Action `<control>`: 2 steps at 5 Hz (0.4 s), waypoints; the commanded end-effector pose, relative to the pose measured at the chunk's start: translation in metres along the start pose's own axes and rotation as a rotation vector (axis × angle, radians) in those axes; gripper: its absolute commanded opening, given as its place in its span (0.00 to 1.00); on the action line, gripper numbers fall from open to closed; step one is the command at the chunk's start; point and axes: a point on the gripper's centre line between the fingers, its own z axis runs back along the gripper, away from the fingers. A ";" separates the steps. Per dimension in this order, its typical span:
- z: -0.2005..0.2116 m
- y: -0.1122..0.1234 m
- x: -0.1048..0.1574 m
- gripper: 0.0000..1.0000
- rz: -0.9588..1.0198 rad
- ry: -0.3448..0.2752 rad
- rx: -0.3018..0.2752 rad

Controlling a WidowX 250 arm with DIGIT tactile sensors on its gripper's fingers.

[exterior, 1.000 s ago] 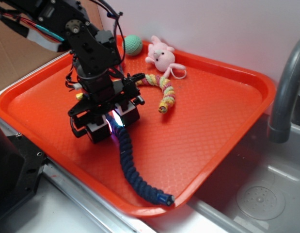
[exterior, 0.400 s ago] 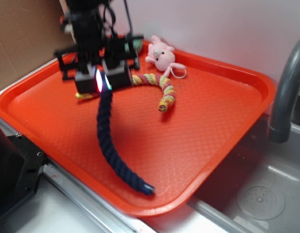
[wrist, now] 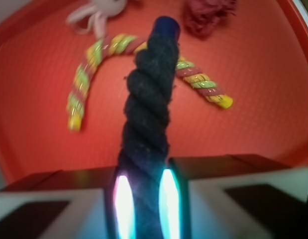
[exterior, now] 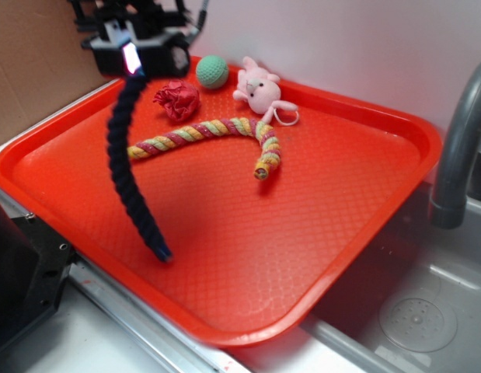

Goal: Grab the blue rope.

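Note:
The blue rope (exterior: 125,159) is a thick dark navy braided cord. It hangs from my gripper (exterior: 131,59) at the upper left, and its lighter-blue tip reaches down to the orange tray (exterior: 364,202) near the front left. My gripper is shut on the rope's upper end, high above the tray. In the wrist view the rope (wrist: 146,124) runs up from between the two glowing pads (wrist: 123,204) of my gripper (wrist: 144,206), with its tip at the top.
A pink, yellow and green striped rope (exterior: 217,132), a red crumpled toy (exterior: 176,99), a green ball (exterior: 212,71) and a pink plush bunny (exterior: 258,87) lie at the tray's back. A sink and grey faucet (exterior: 458,132) are at the right.
My gripper has risen with the blue rope in it. The rope now hangs, only its tip near the tray. The red toy has come into view.

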 end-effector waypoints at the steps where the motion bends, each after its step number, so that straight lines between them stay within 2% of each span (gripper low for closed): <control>1: 0.042 0.001 0.005 0.00 -0.232 -0.051 -0.033; 2: 0.037 0.003 0.008 0.00 -0.167 -0.031 -0.019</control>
